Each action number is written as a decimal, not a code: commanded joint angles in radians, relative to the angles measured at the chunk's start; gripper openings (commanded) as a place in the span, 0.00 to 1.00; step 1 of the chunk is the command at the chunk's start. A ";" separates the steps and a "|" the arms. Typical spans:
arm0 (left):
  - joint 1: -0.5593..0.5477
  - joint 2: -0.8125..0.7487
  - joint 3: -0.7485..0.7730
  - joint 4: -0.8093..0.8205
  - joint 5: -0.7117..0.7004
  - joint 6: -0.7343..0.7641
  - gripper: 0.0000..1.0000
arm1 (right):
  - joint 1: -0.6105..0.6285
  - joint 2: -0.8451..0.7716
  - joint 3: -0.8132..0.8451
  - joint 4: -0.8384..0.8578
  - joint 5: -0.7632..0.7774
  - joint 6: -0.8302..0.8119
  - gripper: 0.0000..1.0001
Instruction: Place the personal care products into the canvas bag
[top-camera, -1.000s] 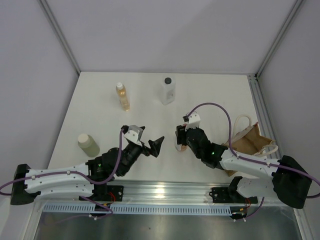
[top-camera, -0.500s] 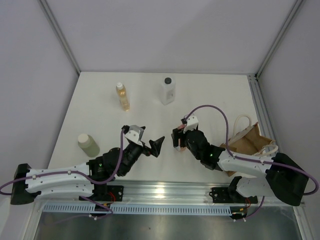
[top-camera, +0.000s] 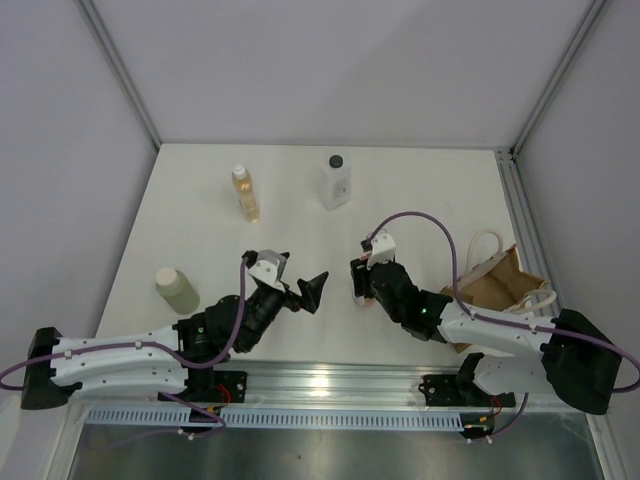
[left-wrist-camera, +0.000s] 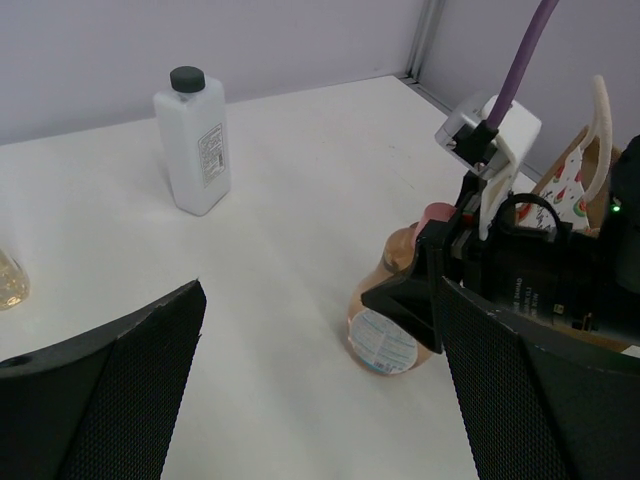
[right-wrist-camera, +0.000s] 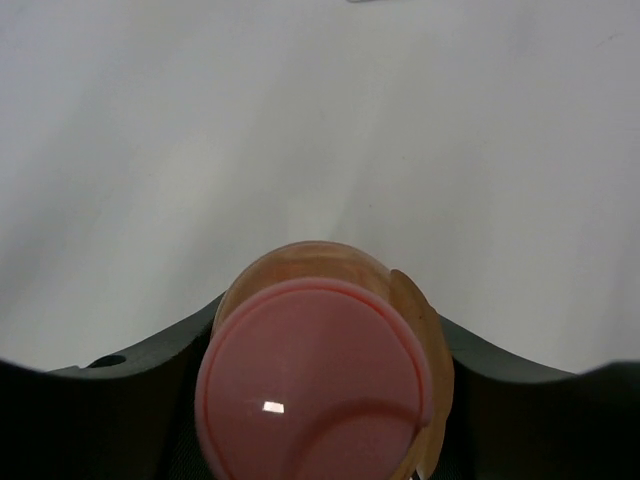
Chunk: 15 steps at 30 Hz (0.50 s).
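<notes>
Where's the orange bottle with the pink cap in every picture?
Top view: orange bottle near the middle of the table, mostly hidden under the right claw.
Left wrist: bottle right of centre, claw around it.
Right wrist: its pink cap fills the bottom centre.
Shared landmark: the right claw gripping it.

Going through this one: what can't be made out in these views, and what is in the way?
- Top view: the orange bottle is almost wholly covered by the right gripper shut on it.
- Right wrist view: the pink cap hides the bottle's body.
- Left wrist view: the amber bottle is cut off by the left edge.
- Canvas bag: the right arm partly covers its inside.
- Clear bottle: the label print is too small to read.
</notes>
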 joint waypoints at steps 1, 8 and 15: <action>0.004 -0.012 0.009 0.045 -0.009 0.007 0.99 | 0.008 -0.129 0.140 -0.107 0.152 -0.010 0.00; 0.004 -0.012 0.013 0.044 -0.009 0.012 0.99 | 0.008 -0.302 0.433 -0.412 0.371 -0.099 0.00; 0.004 -0.009 0.018 0.036 -0.001 0.007 0.99 | -0.009 -0.370 0.652 -0.504 0.446 -0.213 0.00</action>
